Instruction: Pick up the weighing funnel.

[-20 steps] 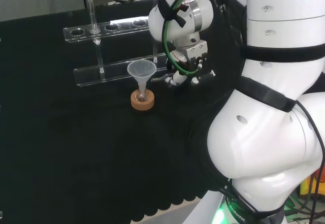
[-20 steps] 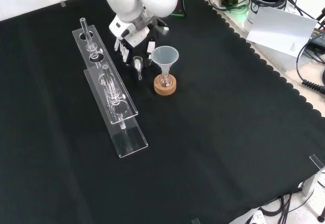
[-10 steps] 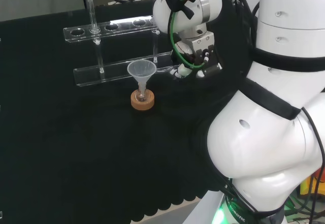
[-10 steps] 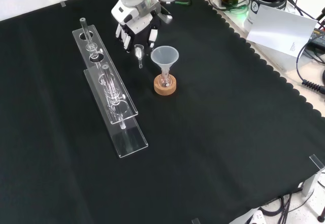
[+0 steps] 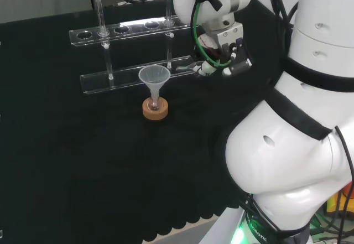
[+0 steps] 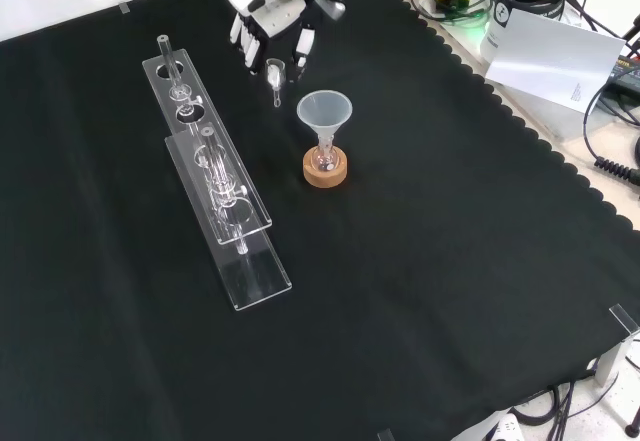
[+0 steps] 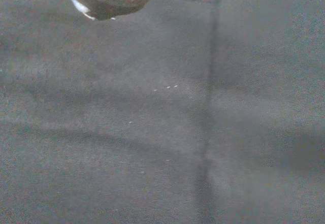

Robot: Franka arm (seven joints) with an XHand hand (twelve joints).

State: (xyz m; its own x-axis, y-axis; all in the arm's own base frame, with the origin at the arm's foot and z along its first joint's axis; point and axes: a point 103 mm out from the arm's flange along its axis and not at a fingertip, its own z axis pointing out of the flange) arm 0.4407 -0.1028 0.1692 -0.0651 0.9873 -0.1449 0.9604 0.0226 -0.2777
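Your hand (image 6: 272,23) has risen over the last 1 second, fingers (image 6: 301,45) pinching the weighing funnel (image 6: 274,71), which now hangs above the surface (image 6: 420,291). The pickup looks done.

— Where do we find the hand (image 6: 270,21)?
— At the top of the front view, with its fingers (image 6: 301,45) pointing down.
— And its state?
— We see the fingers curled inward, pinching the weighing funnel (image 6: 275,71) between them.
— What about the arm (image 5: 293,144)?
— In the head view we see its big white links stacked at the right, with the wrist reaching left and the hand hanging below it.
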